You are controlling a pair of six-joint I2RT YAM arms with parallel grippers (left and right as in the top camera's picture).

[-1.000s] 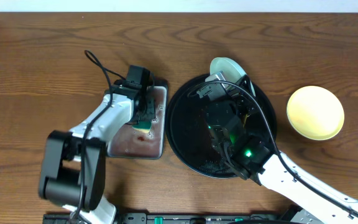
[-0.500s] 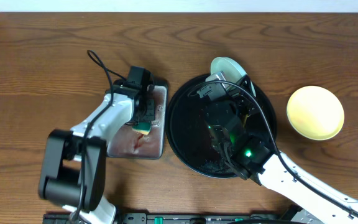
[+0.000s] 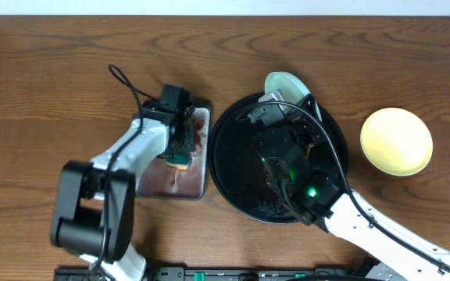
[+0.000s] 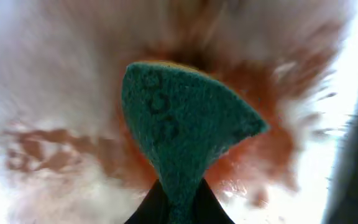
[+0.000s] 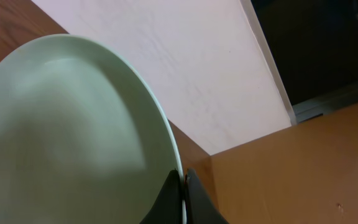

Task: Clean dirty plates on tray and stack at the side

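Observation:
My right gripper is shut on the rim of a pale mint-blue plate and holds it tilted up over the far rim of the black tray; the plate shows in the overhead view. A yellow plate lies face down on the wood tabletop to the right of the tray. My left gripper is shut on a green sponge and presses it on the red-stained metal pan; the sponge shows in the overhead view. A third plate is not visible.
The rectangular metal pan lies just left of the tray, with red-orange smears around the sponge. The right arm covers much of the tray's inside. Brown wood tabletop extends to the left and along the back.
My left gripper still has the sponge at about the same spot on the pan. The right arm and its plate have not moved.

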